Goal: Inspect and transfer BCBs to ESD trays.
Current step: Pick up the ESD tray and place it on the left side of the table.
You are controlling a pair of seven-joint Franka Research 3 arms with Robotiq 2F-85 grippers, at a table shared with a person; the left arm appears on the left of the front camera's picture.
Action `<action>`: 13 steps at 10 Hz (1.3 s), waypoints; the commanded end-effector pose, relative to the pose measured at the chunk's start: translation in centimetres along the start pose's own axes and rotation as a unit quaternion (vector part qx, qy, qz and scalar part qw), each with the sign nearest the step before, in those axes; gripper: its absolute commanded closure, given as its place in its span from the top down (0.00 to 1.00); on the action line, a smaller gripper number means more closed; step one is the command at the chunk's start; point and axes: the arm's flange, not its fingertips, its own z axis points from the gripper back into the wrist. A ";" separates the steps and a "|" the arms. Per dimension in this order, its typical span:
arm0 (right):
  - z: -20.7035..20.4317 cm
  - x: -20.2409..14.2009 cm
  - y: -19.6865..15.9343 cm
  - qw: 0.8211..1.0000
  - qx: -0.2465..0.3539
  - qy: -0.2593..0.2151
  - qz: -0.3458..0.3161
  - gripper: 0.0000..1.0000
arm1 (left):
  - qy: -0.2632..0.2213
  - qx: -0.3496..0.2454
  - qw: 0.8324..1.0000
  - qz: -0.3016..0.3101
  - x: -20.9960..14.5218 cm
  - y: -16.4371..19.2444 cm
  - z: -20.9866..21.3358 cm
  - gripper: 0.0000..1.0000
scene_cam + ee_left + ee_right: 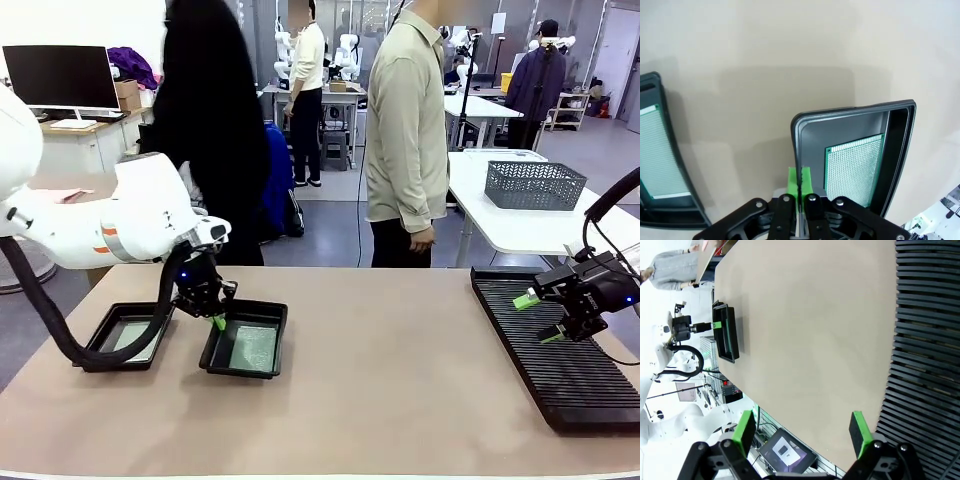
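Two black ESD trays lie at the table's left: the left tray (100, 345) (670, 150) and the right tray (215, 358) (900, 145). In each lies one green BCB (135, 333) (250, 345) (855, 170) (657, 155). My left gripper (218, 320) (799, 182) is shut, its green pads pinching the right tray's left rim between them. Over the black ribbed rack (560, 370) (930, 340) at the right, my right gripper (538, 318) (802, 432) stands open and holds nothing.
A person in a beige shirt (405, 130) stands at the far side, and another in black (210, 120) behind the left arm. A grey mesh basket (535, 185) sits on a white table behind. The table's middle is bare.
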 end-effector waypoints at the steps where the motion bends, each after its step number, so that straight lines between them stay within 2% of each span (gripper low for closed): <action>1: 0.0 0.0 0.2 1.000 0.000 -0.003 -0.004 1.00 | 0.012 -0.019 1.000 -0.008 -0.1 2.1 0.5 0.03; 6: 0.0 0.0 0.2 1.000 0.000 -0.003 -0.004 1.00 | 0.014 -0.008 1.000 0.014 1.4 5.8 1.2 0.03; 13: 0.0 0.0 0.2 1.000 0.000 -0.003 -0.004 1.00 | 0.029 0.006 0.999 0.028 4.3 7.4 0.2 0.03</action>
